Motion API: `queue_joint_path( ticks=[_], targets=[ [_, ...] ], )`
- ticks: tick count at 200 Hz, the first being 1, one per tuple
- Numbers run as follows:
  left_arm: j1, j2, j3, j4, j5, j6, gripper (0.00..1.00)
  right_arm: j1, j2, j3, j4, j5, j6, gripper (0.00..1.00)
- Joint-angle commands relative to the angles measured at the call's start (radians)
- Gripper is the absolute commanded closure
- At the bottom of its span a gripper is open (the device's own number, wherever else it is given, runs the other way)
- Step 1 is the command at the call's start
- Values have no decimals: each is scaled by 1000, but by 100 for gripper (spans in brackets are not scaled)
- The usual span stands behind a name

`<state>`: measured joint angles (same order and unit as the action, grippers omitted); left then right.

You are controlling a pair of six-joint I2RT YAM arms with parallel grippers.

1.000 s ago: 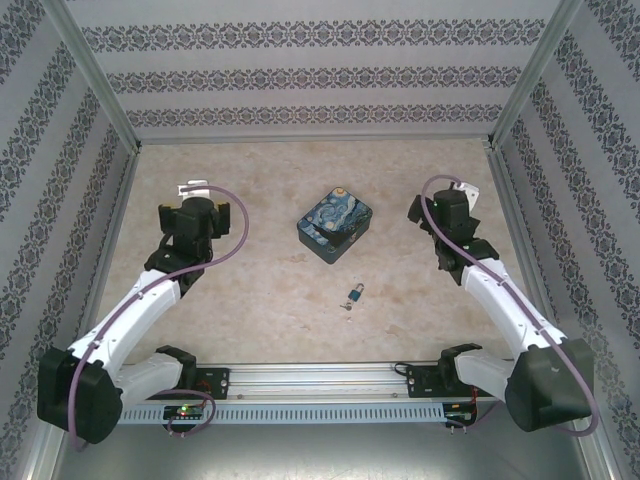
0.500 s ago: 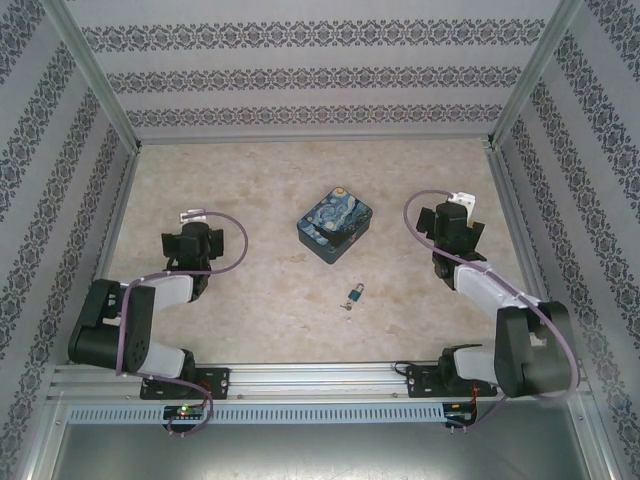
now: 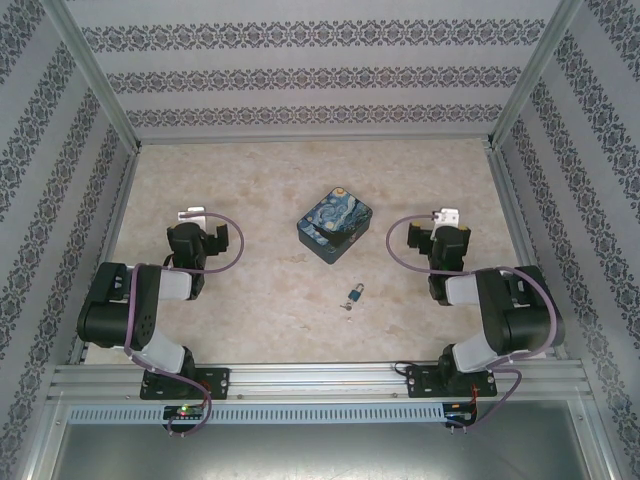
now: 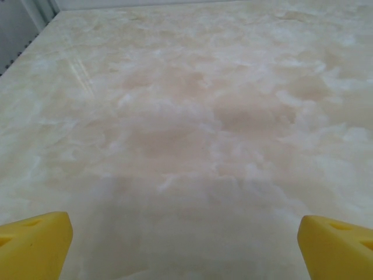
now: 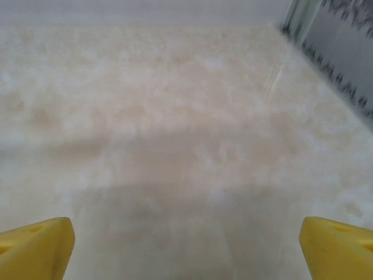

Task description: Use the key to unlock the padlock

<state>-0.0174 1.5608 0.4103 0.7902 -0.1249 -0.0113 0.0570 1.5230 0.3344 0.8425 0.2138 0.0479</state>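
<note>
Marbled beige table (image 3: 250,300), patterned walls (image 3: 300,75); padlock (image 3: 355,293) and key (image 3: 346,307) toward its near edge; left gripper (image 4: 185,246) and right gripper (image 5: 186,246) gape wide, empty.

Key (image 3: 346,307) beside padlock (image 3: 355,294), too tiny for detail

Left arm (image 3: 140,305) lower left, right arm (image 3: 505,310) lower right: chunky black joint housings, white link shells. A lilac cable (image 3: 241,240) loops off each wrist, with a white plug (image 3: 190,213) at the top. Black bases (image 3: 172,382) near the bottom edge. Left gripper (image 4: 185,248) and right gripper (image 5: 186,248): yellow wedge tips in the bottom corners, each with a small dimple.
</note>
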Motion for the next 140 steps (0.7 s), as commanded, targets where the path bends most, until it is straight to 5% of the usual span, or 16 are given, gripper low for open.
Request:
queue_joint_path(
  ticks=[1,71,140],
  targets=[
    [11,4,3,38,60,-18,1,-44,-4,50,60,-133,8,2],
    [16,5,2,47,67,-18,0,5,-8,27,109,-51,-32,2],
    [16,5,2,46,64,-17,0,-46,-2,61,48,-177,-8,2]
  ],
)
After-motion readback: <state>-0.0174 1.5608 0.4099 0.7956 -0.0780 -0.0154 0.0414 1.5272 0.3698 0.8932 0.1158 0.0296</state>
